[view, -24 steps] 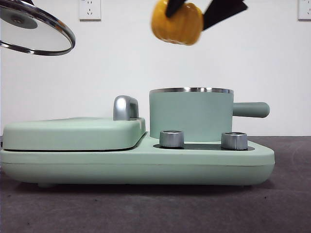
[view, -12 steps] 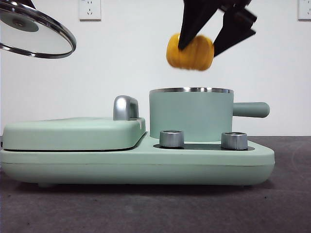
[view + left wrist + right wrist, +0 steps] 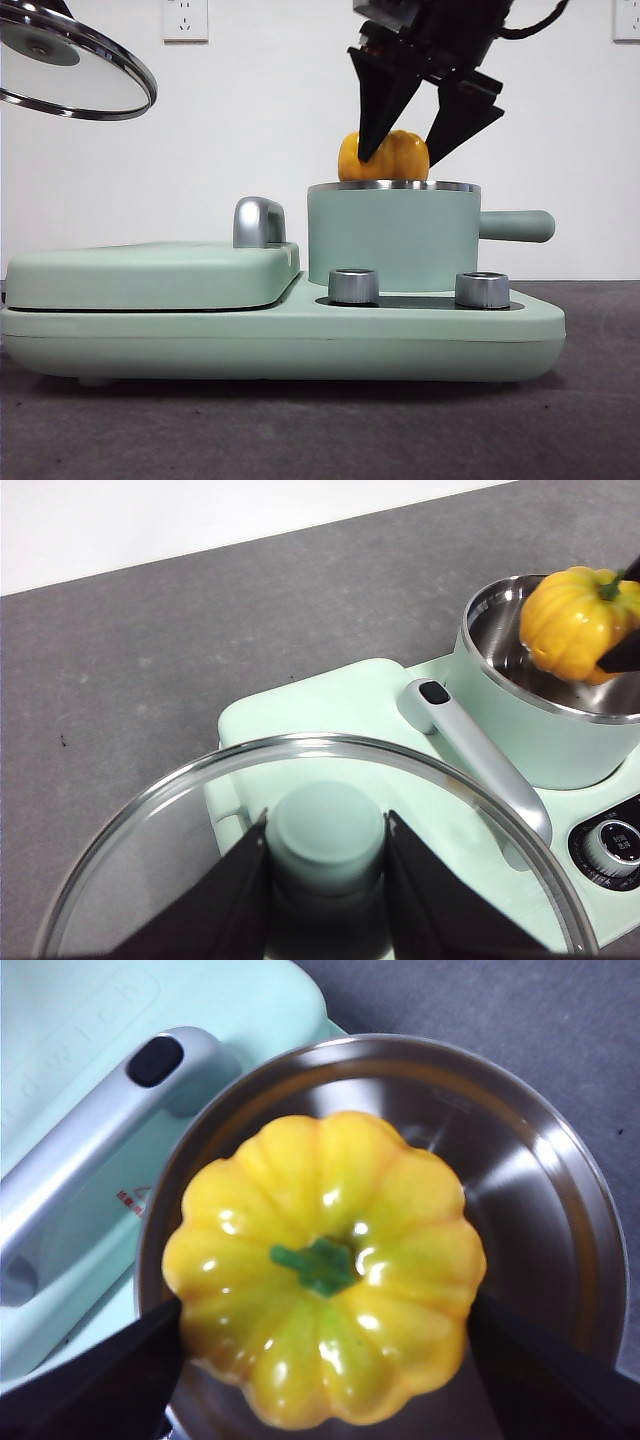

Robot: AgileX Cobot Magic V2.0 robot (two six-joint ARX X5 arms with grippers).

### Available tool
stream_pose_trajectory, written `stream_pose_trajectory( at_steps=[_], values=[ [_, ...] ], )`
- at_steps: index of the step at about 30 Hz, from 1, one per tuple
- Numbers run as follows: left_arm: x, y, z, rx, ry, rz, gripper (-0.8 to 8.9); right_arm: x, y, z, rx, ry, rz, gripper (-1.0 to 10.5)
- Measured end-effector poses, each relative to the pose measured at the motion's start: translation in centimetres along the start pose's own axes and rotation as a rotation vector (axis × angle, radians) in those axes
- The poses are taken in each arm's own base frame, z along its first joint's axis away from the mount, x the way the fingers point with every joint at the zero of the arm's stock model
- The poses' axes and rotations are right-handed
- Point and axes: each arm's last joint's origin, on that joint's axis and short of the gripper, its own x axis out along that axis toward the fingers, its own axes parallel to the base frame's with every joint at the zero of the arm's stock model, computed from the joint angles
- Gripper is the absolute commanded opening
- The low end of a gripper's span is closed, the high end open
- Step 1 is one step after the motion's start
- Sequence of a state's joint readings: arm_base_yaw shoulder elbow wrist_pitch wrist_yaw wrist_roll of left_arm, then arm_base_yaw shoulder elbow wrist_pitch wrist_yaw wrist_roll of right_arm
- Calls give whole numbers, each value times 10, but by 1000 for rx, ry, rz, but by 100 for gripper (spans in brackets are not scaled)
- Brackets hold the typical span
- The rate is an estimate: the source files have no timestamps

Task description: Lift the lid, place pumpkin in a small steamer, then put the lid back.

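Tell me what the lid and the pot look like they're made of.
Lid: clear glass, since the appliance shows through, with a shiny metal rim and a matte, probably plastic, knob. Pot: mint-green coated outside, bare reflective steel inside.

The pumpkin (image 3: 383, 156) and right hand (image 3: 418, 150) fill the small steamer (image 3: 392, 238) mouth; the lid (image 3: 75, 65) hangs well aside.

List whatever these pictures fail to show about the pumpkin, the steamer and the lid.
- Pumpkin underside: in the front view the small steamer wall hides it; the right wrist view sees only its top, but the pumpkin is still too high to touch the pot floor.
- Steamer floor: mostly covered by the pumpkin in the right wrist view.
- Lid: cut off by the front view's top-left corner; the left hand hides part of its knob.
- Right hand: all but its fingers is cropped in the right wrist view.
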State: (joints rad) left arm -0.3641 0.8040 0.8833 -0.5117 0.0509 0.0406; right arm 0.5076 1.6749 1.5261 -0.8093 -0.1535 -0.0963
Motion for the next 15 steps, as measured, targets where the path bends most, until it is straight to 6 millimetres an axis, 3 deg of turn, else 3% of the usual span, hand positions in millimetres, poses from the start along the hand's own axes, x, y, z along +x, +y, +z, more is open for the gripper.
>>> stream_pose_trajectory(
  at_steps=[8,15],
  values=[
    [0,0,0,0,0,0,9,9,-5,22,7,55,-42,410],
    [0,0,0,0,0,0,9,24,-7,19,17,134,-41,410]
  ],
)
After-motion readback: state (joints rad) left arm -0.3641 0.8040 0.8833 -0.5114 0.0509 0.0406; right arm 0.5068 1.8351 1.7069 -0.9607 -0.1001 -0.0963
